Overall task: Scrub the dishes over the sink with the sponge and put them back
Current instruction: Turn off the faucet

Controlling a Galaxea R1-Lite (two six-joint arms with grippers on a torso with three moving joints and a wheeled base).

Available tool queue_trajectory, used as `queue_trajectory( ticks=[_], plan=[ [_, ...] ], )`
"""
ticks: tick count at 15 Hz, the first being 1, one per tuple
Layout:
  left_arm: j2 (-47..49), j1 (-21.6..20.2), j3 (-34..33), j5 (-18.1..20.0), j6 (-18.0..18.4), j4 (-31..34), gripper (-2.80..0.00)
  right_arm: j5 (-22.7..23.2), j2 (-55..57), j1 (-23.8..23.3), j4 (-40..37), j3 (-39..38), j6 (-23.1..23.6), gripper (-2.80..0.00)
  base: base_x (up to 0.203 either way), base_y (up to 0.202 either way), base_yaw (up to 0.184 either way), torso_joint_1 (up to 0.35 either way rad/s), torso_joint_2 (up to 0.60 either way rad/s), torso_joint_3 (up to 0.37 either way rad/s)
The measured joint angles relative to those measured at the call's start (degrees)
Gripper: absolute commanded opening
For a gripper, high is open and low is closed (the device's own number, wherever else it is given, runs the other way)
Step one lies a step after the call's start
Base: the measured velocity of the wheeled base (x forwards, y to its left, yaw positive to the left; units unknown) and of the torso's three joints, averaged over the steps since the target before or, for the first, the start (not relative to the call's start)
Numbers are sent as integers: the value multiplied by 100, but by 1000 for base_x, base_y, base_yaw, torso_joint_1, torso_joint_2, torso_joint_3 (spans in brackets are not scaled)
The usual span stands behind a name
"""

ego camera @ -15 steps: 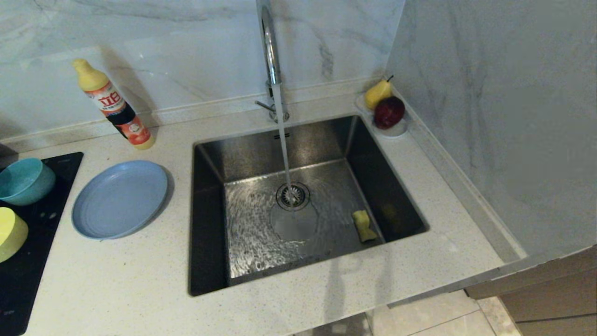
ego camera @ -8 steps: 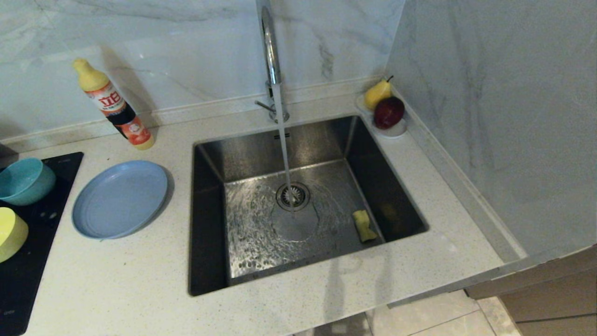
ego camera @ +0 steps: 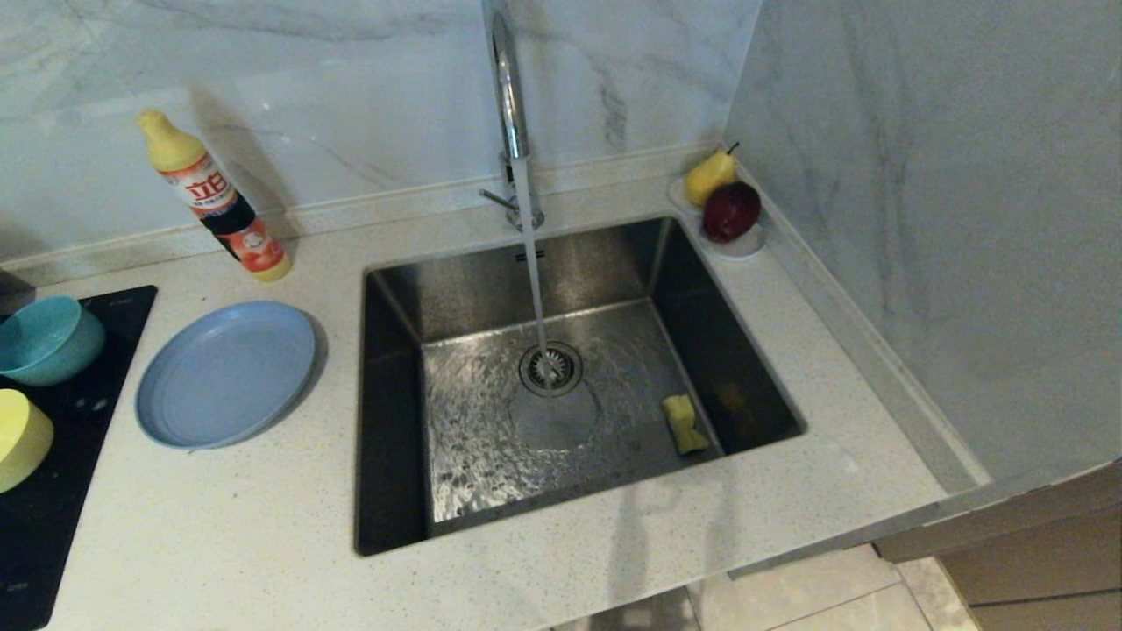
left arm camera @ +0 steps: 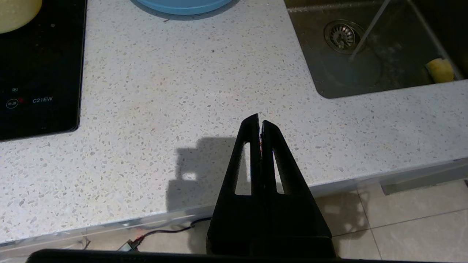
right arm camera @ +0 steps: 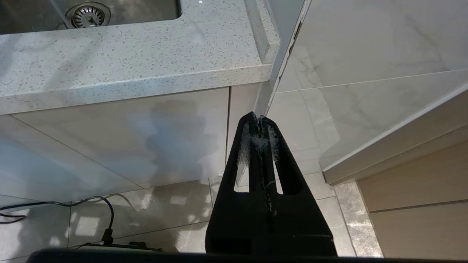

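The sponge (ego camera: 684, 423), yellow side up, lies on the floor of the steel sink (ego camera: 390, 394) near its right wall, with water running from the tap (ego camera: 508, 96) onto the drain. The grey-blue plate (ego camera: 226, 372) rests on the counter left of the sink. Further left, the teal bowl (ego camera: 44, 340) and the yellow bowl (ego camera: 19, 438) sit on the black hob. Neither gripper shows in the head view. My left gripper (left arm camera: 259, 120) is shut and empty above the counter's front edge. My right gripper (right arm camera: 257, 117) is shut and empty, above counter level out past the counter's front edge, with white suds on its fingers.
A dish-soap bottle (ego camera: 215, 197) stands at the back left of the counter. A white saucer with a pear and a red apple (ego camera: 730, 210) sits in the back right corner. A marble wall (ego camera: 920, 219) rises along the counter's right side. The hob (left arm camera: 40, 73) lies left of my left gripper.
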State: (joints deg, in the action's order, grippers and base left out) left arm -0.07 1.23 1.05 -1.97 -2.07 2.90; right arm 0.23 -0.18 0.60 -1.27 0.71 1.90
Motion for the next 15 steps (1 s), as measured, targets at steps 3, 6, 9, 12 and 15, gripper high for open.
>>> queue_trajectory(
  ticks=[3,6,9,12,15],
  plan=[
    [0,0,0,0,1,2,-280,2,0,-2,0,0,0,-280,0,0,0,0,0,0],
    [0,0,0,0,1,-3,-280,0,0,-2,-5,0,-1,-280,0,0,0,0,0,0],
    [0,0,0,2,15,-4,-280,2,0,-2,-4,0,-4,-280,0,0,0,0,0,0],
    [0,0,-1,-2,10,-4,-280,3,0,-2,-7,0,-6,-280,0,0,0,0,0,0],
    [0,0,-4,-9,1,-27,-280,2,0,-2,-7,0,-9,-280,0,0,0,0,0,0]
  ],
)
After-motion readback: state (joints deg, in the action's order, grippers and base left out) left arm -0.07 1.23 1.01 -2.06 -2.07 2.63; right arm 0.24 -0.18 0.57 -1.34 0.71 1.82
